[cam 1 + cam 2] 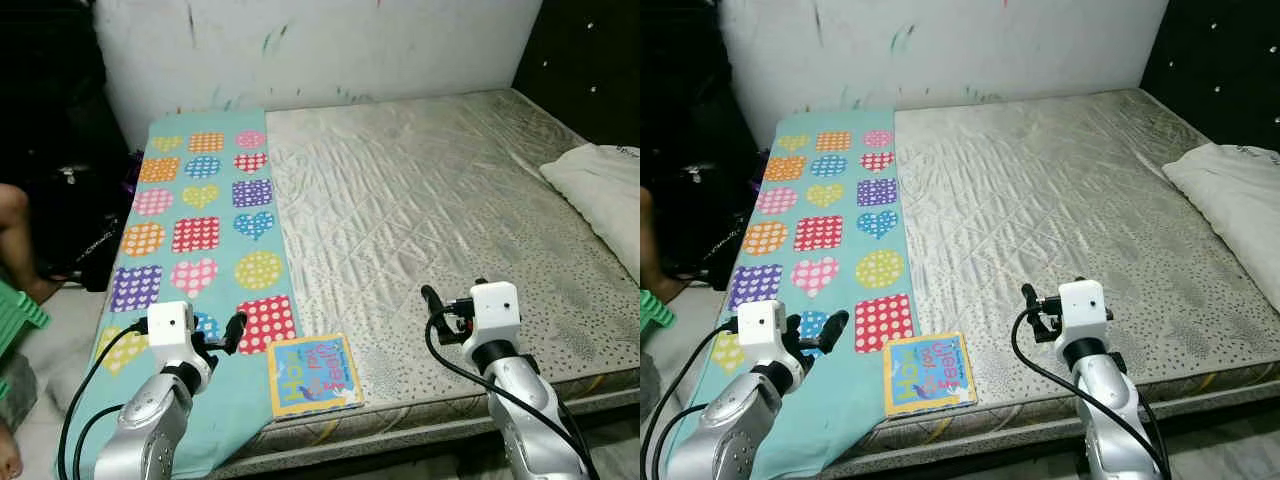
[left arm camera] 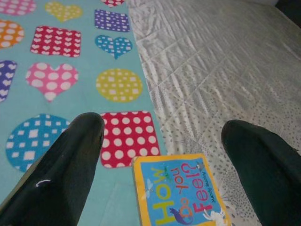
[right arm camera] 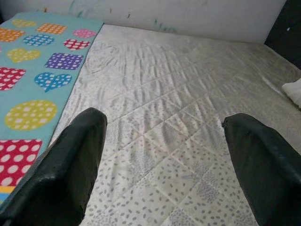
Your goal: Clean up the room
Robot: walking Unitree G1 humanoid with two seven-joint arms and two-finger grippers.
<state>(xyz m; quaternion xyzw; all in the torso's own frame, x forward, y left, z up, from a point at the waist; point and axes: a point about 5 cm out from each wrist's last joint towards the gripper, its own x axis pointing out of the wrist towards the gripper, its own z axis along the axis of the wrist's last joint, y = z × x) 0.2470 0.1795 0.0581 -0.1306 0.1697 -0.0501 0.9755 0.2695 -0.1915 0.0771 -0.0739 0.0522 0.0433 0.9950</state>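
Note:
A small board book (image 1: pixel 313 374) with a blue and yellow cover reading "How Do You Feel?" lies near the front edge of the bed, where a teal mat (image 1: pixel 190 215) meets the bare mattress (image 1: pixel 430 200). The mat is printed with dotted hearts, squares and circles. My left gripper (image 2: pixel 164 126) hovers open just behind and to the left of the book (image 2: pixel 181 193), over a red dotted square. My right gripper (image 3: pixel 167 120) hangs open above the bare mattress, to the right of the book, holding nothing.
A white pillow (image 1: pixel 600 190) lies at the bed's right edge. A scribbled white wall (image 1: pixel 320 50) stands behind the bed. On the left are a person's leg (image 1: pixel 15 240), a dark bag (image 1: pixel 75 215) and a green stool (image 1: pixel 18 315) on the floor.

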